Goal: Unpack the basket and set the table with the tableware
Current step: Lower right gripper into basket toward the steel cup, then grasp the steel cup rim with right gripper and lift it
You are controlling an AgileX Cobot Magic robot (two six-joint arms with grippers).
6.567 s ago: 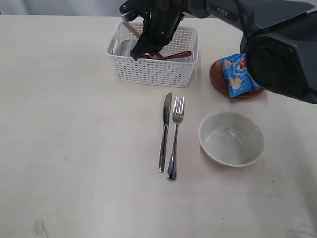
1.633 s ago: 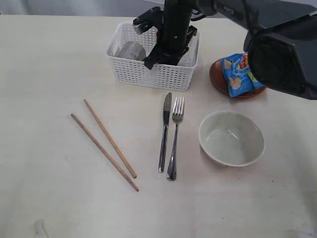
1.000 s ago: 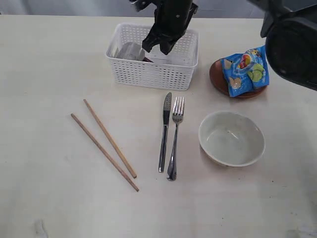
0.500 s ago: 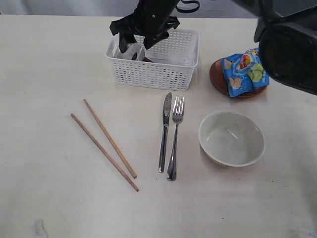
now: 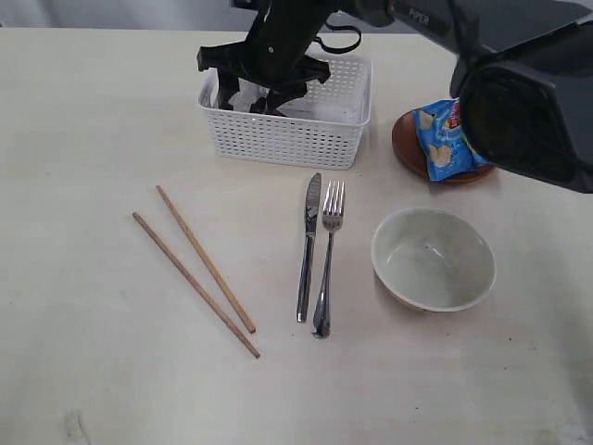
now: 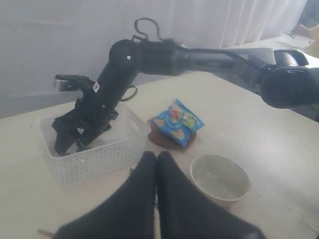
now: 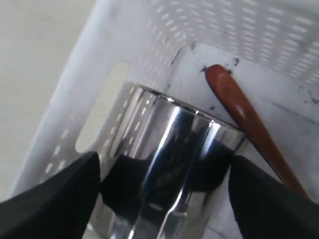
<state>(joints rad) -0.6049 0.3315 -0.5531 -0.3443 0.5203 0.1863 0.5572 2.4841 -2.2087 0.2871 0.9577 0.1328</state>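
The white basket stands at the back of the table. My right gripper reaches down into its left end. In the right wrist view this gripper is open, one finger on each side of the steel cup, with a gap showing at both sides. The reddish-brown wooden spoon lies beside the cup on the basket floor. On the table lie the knife, fork, two chopsticks and the pale bowl. My left gripper is shut and holds nothing, raised above the table.
A blue chip bag lies on the brown plate right of the basket. The right arm stretches over the plate and basket. The basket's perforated walls close in around the cup.
The right gripper has opened, swung from the basket's middle to its left end and come down around the steel cup. The left gripper stayed shut.
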